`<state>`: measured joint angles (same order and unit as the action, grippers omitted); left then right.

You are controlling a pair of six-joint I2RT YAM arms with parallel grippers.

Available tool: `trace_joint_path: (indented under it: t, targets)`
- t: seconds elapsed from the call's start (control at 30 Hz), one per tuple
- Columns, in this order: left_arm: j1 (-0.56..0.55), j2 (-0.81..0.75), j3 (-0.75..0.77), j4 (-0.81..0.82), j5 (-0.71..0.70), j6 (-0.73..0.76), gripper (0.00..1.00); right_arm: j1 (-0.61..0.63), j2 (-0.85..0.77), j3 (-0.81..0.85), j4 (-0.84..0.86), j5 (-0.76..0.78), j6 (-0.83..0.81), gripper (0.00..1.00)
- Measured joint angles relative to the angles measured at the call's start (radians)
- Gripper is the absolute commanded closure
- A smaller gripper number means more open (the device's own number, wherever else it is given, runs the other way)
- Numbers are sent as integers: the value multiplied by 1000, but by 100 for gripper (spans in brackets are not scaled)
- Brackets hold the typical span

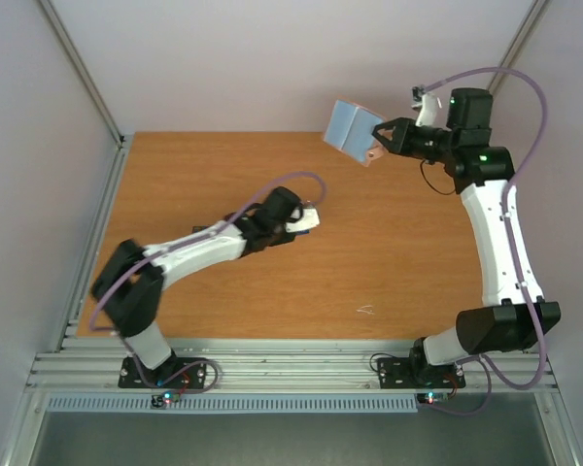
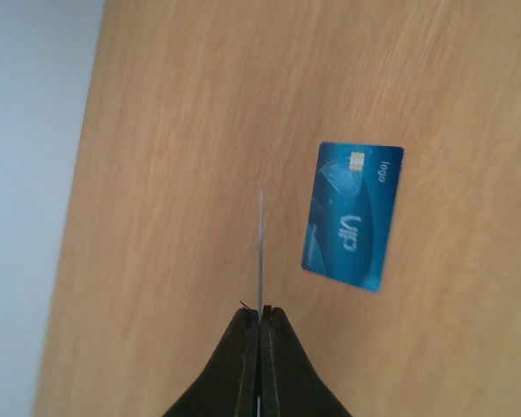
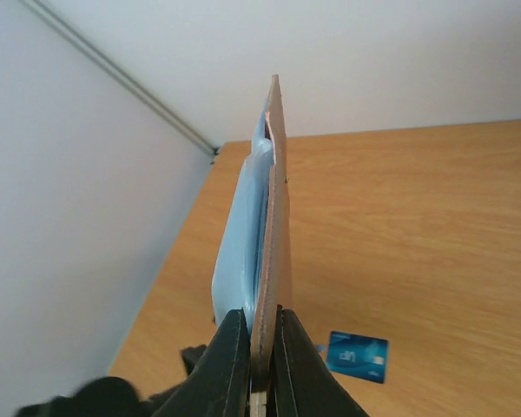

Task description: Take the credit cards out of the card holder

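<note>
My right gripper (image 1: 381, 139) (image 3: 260, 320) is shut on the card holder (image 1: 353, 130), holding it in the air over the table's far right. In the right wrist view the card holder (image 3: 265, 226) is edge-on, taupe outside and light blue inside. My left gripper (image 1: 301, 219) (image 2: 260, 314) is shut on a thin white card (image 1: 310, 219), which shows edge-on in the left wrist view (image 2: 260, 252), above the table's middle. The bright blue card (image 2: 352, 215) lies flat on the wood and also shows in the right wrist view (image 3: 358, 356). The dark card is partly in view.
The wooden table (image 1: 223, 175) is boxed in by white walls, with a metal rail (image 1: 97, 243) along its left edge and slotted rails (image 1: 291, 364) at the near edge. A small white mark (image 1: 365, 311) lies near the front.
</note>
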<state>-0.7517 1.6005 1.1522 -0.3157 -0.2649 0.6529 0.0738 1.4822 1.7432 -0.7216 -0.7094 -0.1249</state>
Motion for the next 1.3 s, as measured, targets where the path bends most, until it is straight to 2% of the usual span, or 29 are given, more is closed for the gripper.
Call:
trace_joint_path:
  t: [0.13, 0.23, 0.3, 0.5, 0.8, 1.3]
  targets:
    - [-52, 258, 152, 53, -176, 187, 100, -33, -43, 0, -43, 29, -30, 99]
    - [-66, 389, 247, 147, -278, 266, 100, -35, -79, -2, -61, 32, -49, 99]
    - [-70, 419, 252, 187, -320, 307, 100, -35, -100, -3, -73, 31, -61, 99]
    - [-103, 434, 262, 176, -373, 341, 100, -35, -143, -11, -95, 23, -89, 99]
    - [-114, 447, 245, 80, -331, 208, 100, -35, -145, -20, -118, 6, -109, 99]
    - [-114, 471, 158, 181, -286, 257, 100, -35, -179, -38, -152, -6, -148, 99]
